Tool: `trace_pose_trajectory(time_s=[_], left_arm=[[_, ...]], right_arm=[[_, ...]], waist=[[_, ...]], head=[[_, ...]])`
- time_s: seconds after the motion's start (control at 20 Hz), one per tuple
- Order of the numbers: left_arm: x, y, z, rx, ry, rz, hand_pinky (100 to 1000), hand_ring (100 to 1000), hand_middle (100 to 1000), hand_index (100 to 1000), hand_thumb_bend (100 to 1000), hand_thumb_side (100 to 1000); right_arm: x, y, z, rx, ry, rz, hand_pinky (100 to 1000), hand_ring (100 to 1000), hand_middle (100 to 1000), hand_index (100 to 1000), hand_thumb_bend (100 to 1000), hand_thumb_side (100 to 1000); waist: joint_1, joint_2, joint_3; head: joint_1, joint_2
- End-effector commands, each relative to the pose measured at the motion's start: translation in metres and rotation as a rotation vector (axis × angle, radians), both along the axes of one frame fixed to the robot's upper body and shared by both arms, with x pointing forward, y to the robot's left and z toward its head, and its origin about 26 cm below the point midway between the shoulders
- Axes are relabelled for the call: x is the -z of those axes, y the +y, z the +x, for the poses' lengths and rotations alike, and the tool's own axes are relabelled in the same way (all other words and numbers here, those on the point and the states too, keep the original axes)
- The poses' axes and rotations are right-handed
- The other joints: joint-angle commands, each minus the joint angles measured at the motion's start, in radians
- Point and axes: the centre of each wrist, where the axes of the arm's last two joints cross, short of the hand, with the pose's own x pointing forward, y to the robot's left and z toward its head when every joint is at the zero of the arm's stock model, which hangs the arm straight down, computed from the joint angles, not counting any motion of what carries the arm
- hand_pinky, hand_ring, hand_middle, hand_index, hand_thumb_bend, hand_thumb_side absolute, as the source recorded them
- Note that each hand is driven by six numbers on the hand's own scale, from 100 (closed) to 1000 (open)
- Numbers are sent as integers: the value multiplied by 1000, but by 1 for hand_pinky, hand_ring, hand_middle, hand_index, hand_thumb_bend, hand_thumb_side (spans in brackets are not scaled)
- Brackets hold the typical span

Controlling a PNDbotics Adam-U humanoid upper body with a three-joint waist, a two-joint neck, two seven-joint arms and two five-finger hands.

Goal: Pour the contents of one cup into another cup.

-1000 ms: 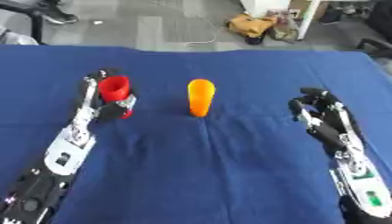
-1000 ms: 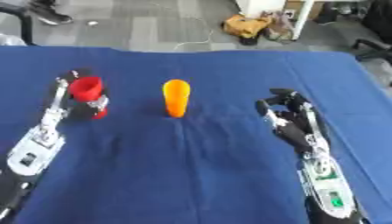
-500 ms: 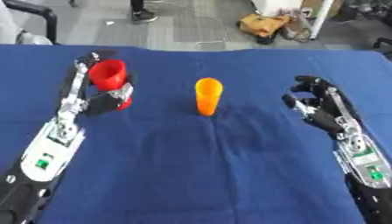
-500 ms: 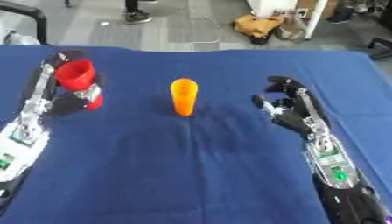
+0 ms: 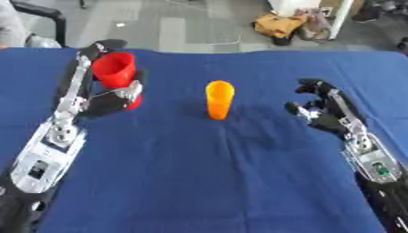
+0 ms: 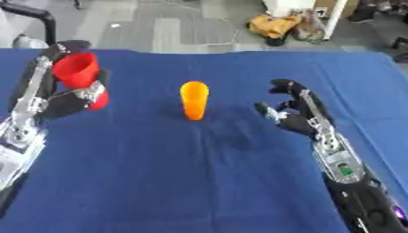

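The left hand grips the red cup, fingers and thumb curled round it, at the table's left side, well apart from the orange cup. The red cup appears tilted – its contents, not visible here, may spill onto the blue cloth before reaching the target. The orange cup stands upright at centre; being narrow, it offers a small mouth and may topple if struck. The right hand hovers beside it, fingers relaxed, holding nothing – no support is applied.
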Motion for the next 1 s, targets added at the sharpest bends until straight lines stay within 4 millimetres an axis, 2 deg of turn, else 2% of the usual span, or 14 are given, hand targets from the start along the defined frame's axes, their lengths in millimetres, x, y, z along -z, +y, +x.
trace_pose_trajectory(time_s=[0.05,0.25,0.45,1.0], left_arm=[[-20,-7,-12,58,-41,-13,210,457,509,784,156,139],[-26,-9,-17,71,-40,-15,211,457,509,784,155,141],[-30,-21,-26,129,-39,-31,211,457,508,783,153,146],[-36,-32,-40,196,-35,-33,211,458,508,783,152,152]], right_arm=[[-9,-7,9,5,-26,-59,485,835,666,820,634,421],[-6,-6,11,-1,-33,-70,489,841,671,822,644,422],[-12,6,23,-33,-38,-115,496,850,680,824,647,424],[-12,23,38,-67,-50,-174,501,854,686,827,654,429]], waist=[[1,-14,4],[3,-14,8],[10,-10,34],[10,-3,68]], head=[[-9,-3],[-11,-4],[-20,-7],[-32,-10]])
